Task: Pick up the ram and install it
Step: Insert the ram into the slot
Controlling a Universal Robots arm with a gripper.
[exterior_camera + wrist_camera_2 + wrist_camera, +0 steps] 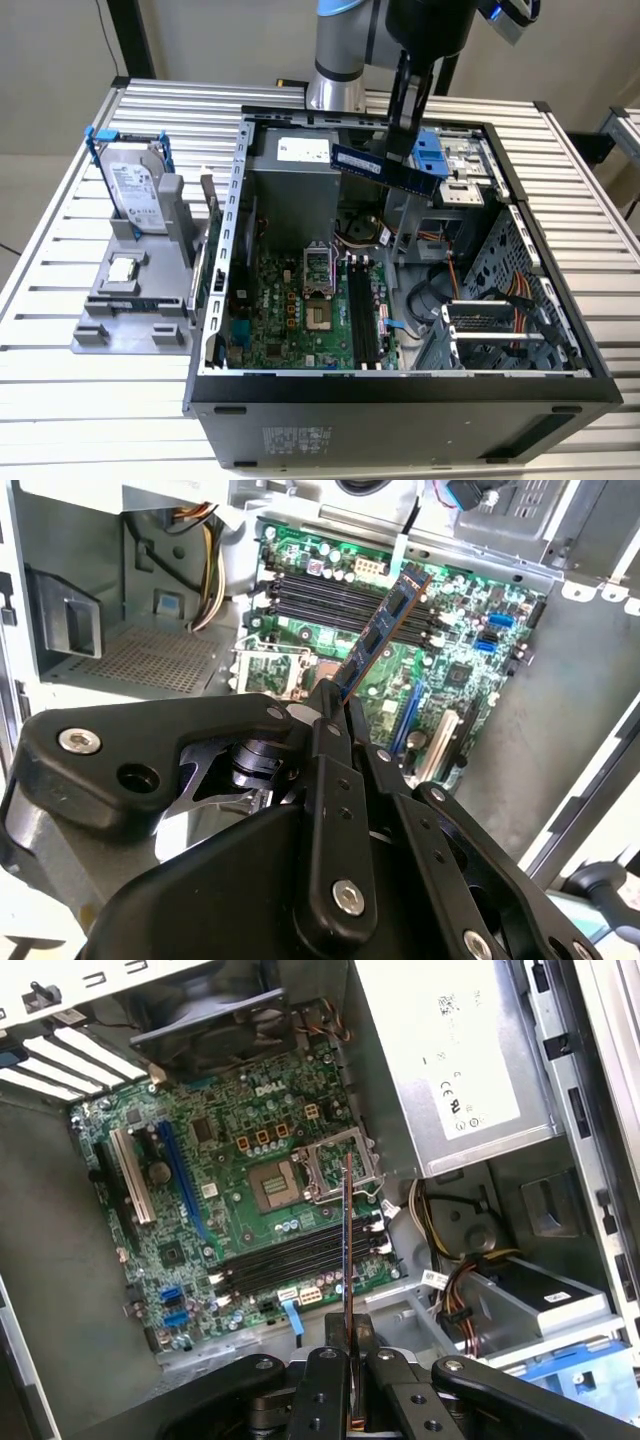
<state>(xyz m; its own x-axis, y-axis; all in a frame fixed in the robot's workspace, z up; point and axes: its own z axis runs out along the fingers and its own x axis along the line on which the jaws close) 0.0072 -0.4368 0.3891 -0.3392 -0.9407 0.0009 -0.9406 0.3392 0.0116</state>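
One ram (360, 162) clamped between the fingers of the pincer (396, 158), jaws drawn narrow on the board a little off its middle. Carried in the air, well above the motherboard (235, 1205) inside the open case (400, 400). Long axis reaching out to both sides of the fingers, roughly level in the exterior view. Below the pincer and set off from it, the dark memory slots (290, 1260), empty by the look of them. Judged from the exterior view: long axis crosswise to those slots, not yet in line, nothing seated.
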